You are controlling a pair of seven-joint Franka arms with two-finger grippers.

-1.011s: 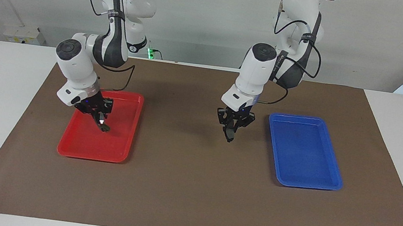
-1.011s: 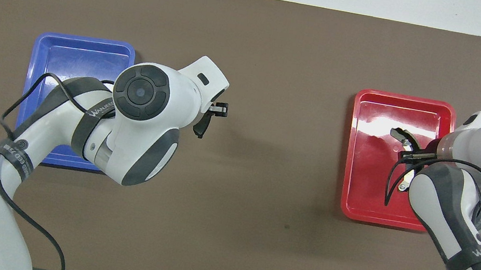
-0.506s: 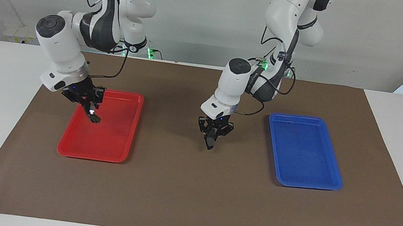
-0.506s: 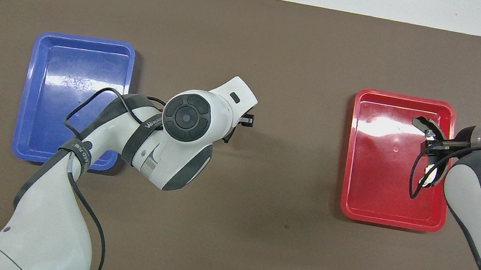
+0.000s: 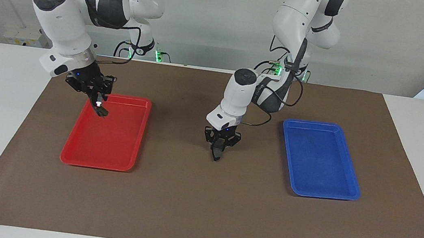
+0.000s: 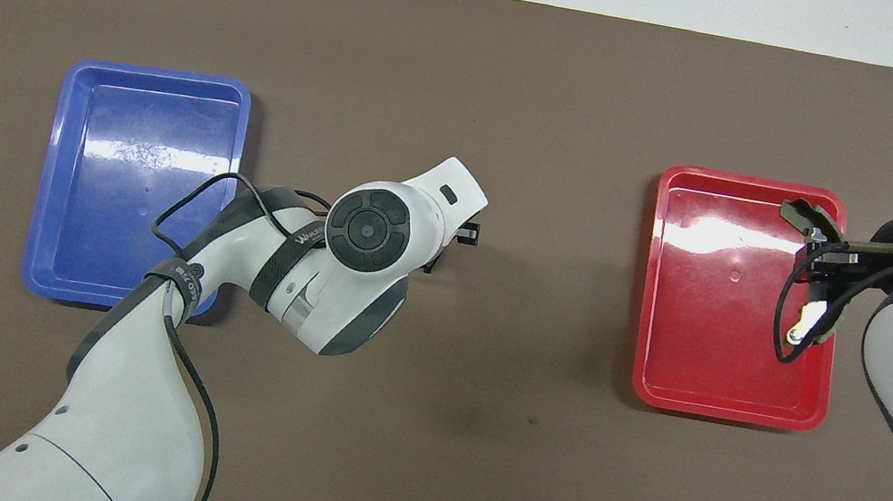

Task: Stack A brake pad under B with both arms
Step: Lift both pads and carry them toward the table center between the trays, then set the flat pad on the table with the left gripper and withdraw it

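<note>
My left gripper (image 5: 218, 148) is shut on the A brake pad (image 5: 216, 155), a small dark pad that hangs from its fingertips just above the brown mat (image 5: 199, 211), between the two trays. In the overhead view the left wrist covers most of it. My right gripper (image 5: 97, 103) is shut on B (image 5: 102, 113), the dark crescent piece with a pale strip. It holds B in the air over the right edge of the red tray (image 5: 93, 164). B also shows in the overhead view (image 6: 799, 214), at the right gripper (image 6: 820, 243).
The red tray (image 6: 702, 348) lies toward the right arm's end of the mat with nothing lying in it. The blue tray (image 5: 320, 166), also in the overhead view (image 6: 123, 233), lies toward the left arm's end with nothing in it. White table surrounds the mat.
The right gripper has lifted B from low over the red tray's middle to higher over its right edge. The left gripper has carried the pad away from the blue tray toward the mat's middle and lowered.
</note>
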